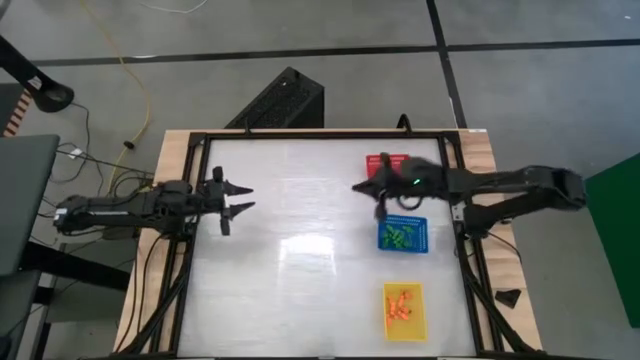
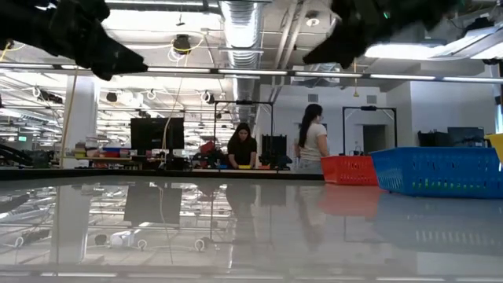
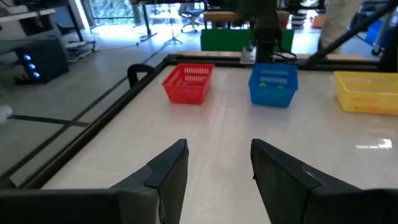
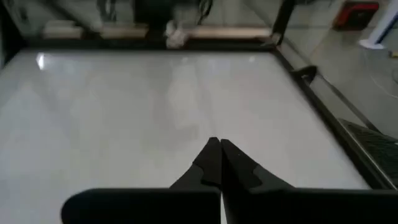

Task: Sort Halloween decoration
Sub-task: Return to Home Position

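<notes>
- My left gripper [image 3: 217, 152] hangs over the left side of the table [image 1: 300, 250], its 2 fingers spread apart and holding nothing.
- My right gripper [image 4: 217, 146] hovers above the table near the red basket [image 1: 376, 160], its 2 fingers pressed tip to tip with nothing between them.
- From above, the right arm covers most of the red basket, so I cannot tell what lies in it.
- The blue basket [image 1: 403, 247], next in the row of 3 along the table's right side, holds the green trinkets [image 1: 400, 237]. They are too small for me to read their shapes.
- The yellow basket [image 1: 403, 324], last in that row, holds the orange trinkets [image 1: 402, 305].
- In the low view the yellow basket is cut off at the picture's edge, and both arms show only as dark shapes at the top.
- Beyond the table, 2 people [image 2: 313, 141] are by the benches in the room.
</notes>
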Robot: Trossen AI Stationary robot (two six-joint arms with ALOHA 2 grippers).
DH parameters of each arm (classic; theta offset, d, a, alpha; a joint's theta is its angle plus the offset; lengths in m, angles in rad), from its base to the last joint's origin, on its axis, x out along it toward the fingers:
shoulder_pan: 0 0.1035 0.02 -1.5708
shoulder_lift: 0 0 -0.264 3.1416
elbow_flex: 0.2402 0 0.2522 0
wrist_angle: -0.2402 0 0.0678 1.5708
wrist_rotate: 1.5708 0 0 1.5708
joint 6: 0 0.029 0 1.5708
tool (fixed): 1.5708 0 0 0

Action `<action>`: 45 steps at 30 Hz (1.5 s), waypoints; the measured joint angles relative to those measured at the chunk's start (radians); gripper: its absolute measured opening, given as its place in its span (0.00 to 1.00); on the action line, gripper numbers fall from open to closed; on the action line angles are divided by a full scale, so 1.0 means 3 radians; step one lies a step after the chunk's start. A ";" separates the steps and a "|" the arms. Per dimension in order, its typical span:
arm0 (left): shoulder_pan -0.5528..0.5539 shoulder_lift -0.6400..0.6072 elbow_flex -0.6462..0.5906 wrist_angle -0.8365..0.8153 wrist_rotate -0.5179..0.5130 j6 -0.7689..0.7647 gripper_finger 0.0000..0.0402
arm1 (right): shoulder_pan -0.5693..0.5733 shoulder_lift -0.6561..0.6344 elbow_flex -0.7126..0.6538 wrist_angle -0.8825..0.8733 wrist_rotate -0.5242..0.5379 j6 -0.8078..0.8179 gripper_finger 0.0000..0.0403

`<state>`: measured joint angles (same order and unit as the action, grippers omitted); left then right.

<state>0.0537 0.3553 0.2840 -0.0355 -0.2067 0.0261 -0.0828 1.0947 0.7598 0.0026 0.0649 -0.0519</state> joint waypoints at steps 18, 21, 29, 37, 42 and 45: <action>0.0034 -0.0211 -0.0645 0.0572 0.0003 -0.0103 0.41 | -0.1061 -0.1803 -0.2042 0.1272 -0.0710 0.0802 0.08; 0.0034 -0.0224 -0.0712 0.0777 0.0089 -0.0114 0.41 | -0.1060 -0.2208 -0.2334 0.1278 -0.0532 0.0868 0.08; 0.0033 -0.0235 -0.0910 0.1239 0.0155 -0.0289 0.41 | -0.1000 -0.2954 -0.2504 0.1047 -0.0477 0.0885 0.07; 0.0033 -0.0221 -0.0913 0.0777 0.0039 -0.0830 0.41 | -0.0961 -0.3086 -0.2505 0.0951 -0.0461 0.0882 0.16; 0.0033 -0.0219 -0.0913 0.0286 0.0042 -0.0889 0.41 | -0.0961 -0.3086 -0.2507 0.0858 -0.0461 0.0880 0.16; 0.0032 -0.0185 -0.0898 0.0254 0.0085 -0.0888 0.41 | -0.0959 -0.3086 -0.2507 0.0786 -0.0462 0.0877 0.17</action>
<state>0.0633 0.2998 0.0145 0.0408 -0.1812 -0.2403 -0.3706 0.1688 0.0078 0.2383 -0.0738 0.2111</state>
